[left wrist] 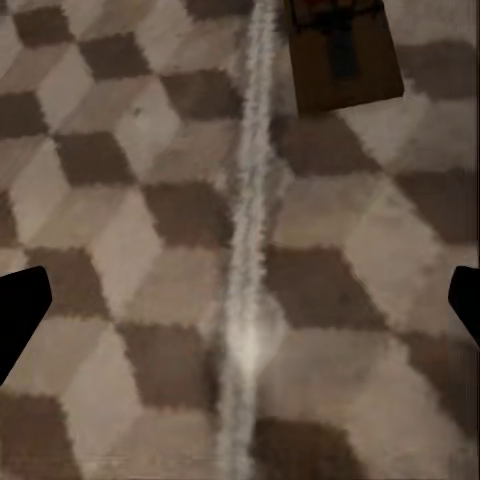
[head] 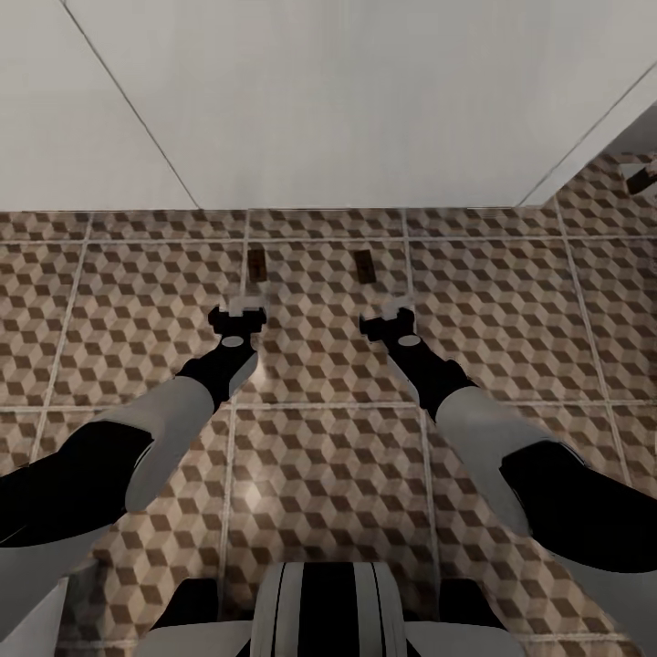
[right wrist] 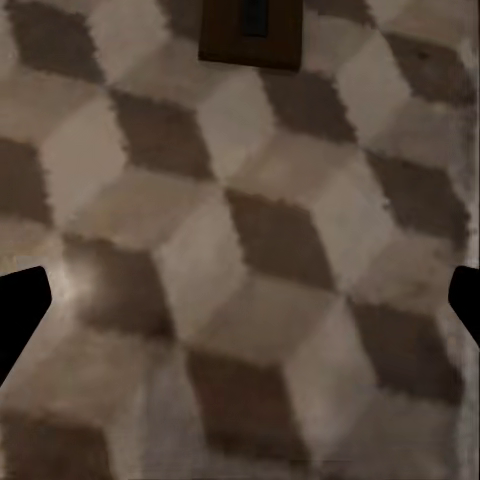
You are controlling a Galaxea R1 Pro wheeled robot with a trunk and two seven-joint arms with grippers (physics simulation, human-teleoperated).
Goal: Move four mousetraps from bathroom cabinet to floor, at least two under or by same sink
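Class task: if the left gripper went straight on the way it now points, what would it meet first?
Most likely the bare bathroom floor: the open left gripper faces the tiles, and the mousetrap lies off-centre ahead. Depth is unclear.

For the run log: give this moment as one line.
left tool: open, empty | right tool: open, empty | two mousetraps: on bathroom floor

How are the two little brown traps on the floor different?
The left mousetrap lies right beside a pale grout line; the right mousetrap lies out on the open tile. The left one sits ahead of the left claw, the right one ahead of the right claw. Both are flat, dark brown, and untouched.
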